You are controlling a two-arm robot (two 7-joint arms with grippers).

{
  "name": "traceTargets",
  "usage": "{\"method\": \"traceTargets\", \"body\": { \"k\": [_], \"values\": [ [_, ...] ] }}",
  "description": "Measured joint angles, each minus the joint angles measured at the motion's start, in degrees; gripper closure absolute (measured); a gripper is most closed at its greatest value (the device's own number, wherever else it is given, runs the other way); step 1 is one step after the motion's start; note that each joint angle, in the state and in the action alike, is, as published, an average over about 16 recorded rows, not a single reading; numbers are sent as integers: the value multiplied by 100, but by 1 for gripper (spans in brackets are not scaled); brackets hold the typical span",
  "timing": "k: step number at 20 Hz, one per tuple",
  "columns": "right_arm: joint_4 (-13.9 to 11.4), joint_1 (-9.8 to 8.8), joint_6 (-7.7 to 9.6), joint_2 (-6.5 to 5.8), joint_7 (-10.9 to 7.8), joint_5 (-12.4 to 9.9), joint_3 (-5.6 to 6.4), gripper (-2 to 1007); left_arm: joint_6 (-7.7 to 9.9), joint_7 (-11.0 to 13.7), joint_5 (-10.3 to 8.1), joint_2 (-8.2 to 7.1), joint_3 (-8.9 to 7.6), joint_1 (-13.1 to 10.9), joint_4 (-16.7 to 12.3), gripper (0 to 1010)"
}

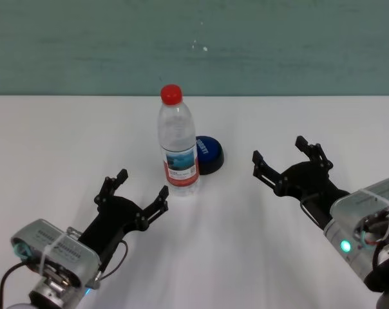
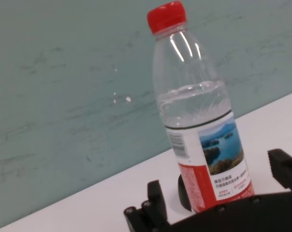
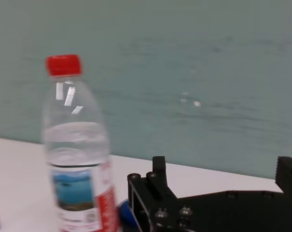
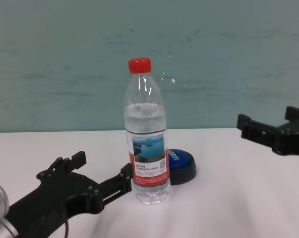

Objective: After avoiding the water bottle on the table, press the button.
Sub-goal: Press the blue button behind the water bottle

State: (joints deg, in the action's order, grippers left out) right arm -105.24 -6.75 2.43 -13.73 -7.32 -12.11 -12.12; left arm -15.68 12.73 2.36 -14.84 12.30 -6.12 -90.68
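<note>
The water bottle (image 1: 177, 140) stands upright mid-table, clear with a red cap and a lake label; it also shows in the chest view (image 4: 146, 135), left wrist view (image 2: 199, 116) and right wrist view (image 3: 78, 150). The blue button (image 1: 207, 152) sits just behind and right of it, partly hidden by it (image 4: 181, 163). My left gripper (image 1: 131, 188) is open, near and left of the bottle, a short way from its base. My right gripper (image 1: 288, 156) is open, to the right of the button, above the table.
The white table (image 1: 66, 141) runs back to a teal wall (image 1: 278, 45). Nothing else stands on it; bare surface lies to the left and right of the bottle.
</note>
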Motion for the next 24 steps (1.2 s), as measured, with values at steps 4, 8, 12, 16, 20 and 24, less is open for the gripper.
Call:
{"method": "traceTargets", "body": {
  "k": [4,8,12,16,20,24],
  "values": [
    [-320,-111,283,-166,-279,-138,47,1,0,0,0,0,0,0,0,10],
    [-641,-253,581,-346,-486,-288,68,1,0,0,0,0,0,0,0,10],
    [-881,-387,848,-515,-613,-460,87,1,0,0,0,0,0,0,0,10],
    [-1017,-459,1044,-660,-688,-632,93,1,0,0,0,0,0,0,0,10],
    [-1020,-439,1124,-747,-720,-780,71,1,1,0,0,0,0,0,0,10],
    [-922,-340,1134,-785,-746,-903,10,1,1,0,0,0,0,0,0,10]
  ]
}}
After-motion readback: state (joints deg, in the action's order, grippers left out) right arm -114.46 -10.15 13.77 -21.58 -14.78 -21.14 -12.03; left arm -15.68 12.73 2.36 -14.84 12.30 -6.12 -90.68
